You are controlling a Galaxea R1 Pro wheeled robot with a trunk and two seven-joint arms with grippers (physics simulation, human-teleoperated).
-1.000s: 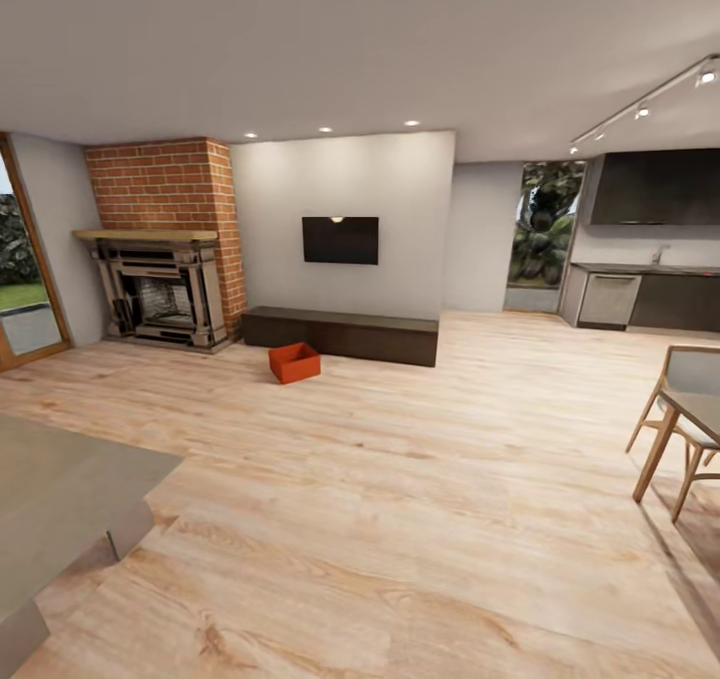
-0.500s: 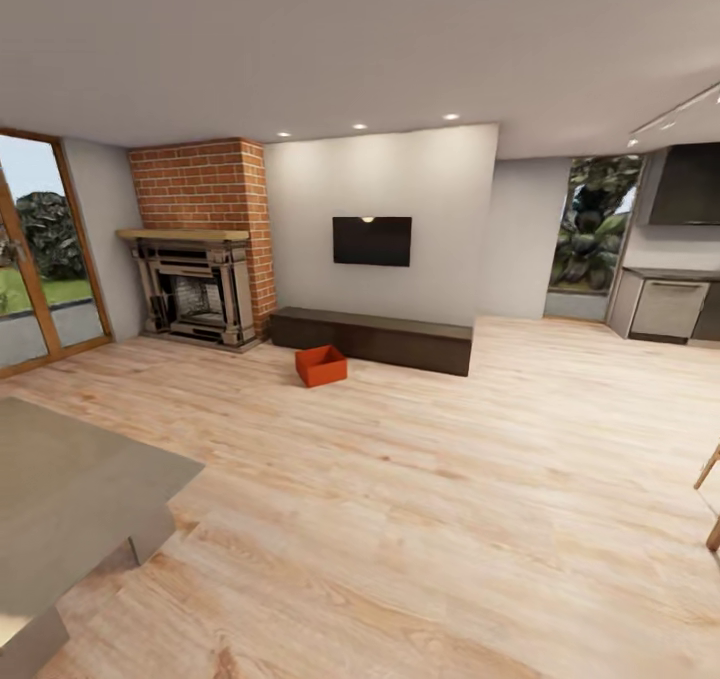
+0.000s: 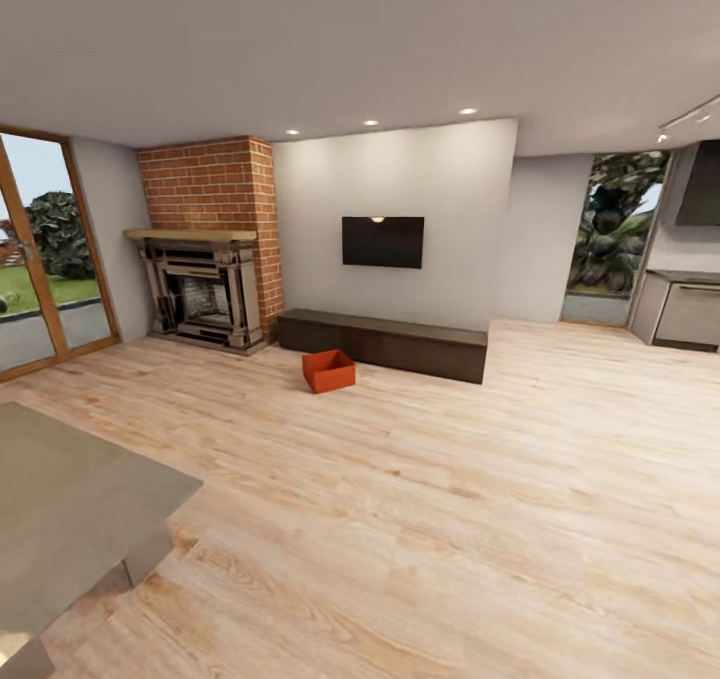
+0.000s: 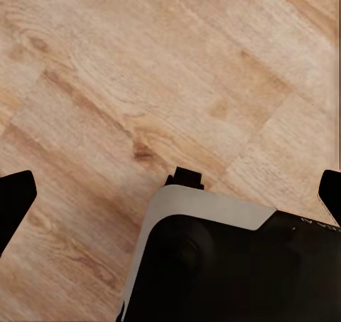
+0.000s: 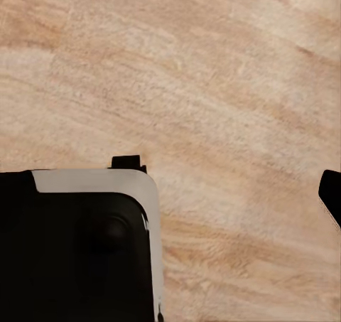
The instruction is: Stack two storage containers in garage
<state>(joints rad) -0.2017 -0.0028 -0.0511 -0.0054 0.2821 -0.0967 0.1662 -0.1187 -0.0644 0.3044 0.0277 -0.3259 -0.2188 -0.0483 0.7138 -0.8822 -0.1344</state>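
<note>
One of the storage containers (image 3: 329,370), a small orange-red open box, sits on the light wood plank floor (image 3: 420,499) of the living room, in front of a low dark bench (image 3: 385,342) and far ahead of me. The left wrist view looks down at my left gripper (image 4: 172,197); its dark fingertips (image 4: 14,202) stand far apart with only planks between them, so it is open and empty. In the right wrist view my right gripper (image 5: 170,194) shows one fingertip (image 5: 331,194) at the picture's edge, spread wide and holding nothing.
A brick fireplace (image 3: 205,294) stands left of the bench, with a wall TV (image 3: 383,241) above it. Wood-framed glass doors (image 3: 40,259) are at far left. A grey tabletop (image 3: 60,509) juts in close at lower left. Kitchen units (image 3: 688,311) are far right.
The camera has turned left, so the whole scene has slid right; the dining table and chair have left the view. The container lies where it was.
</note>
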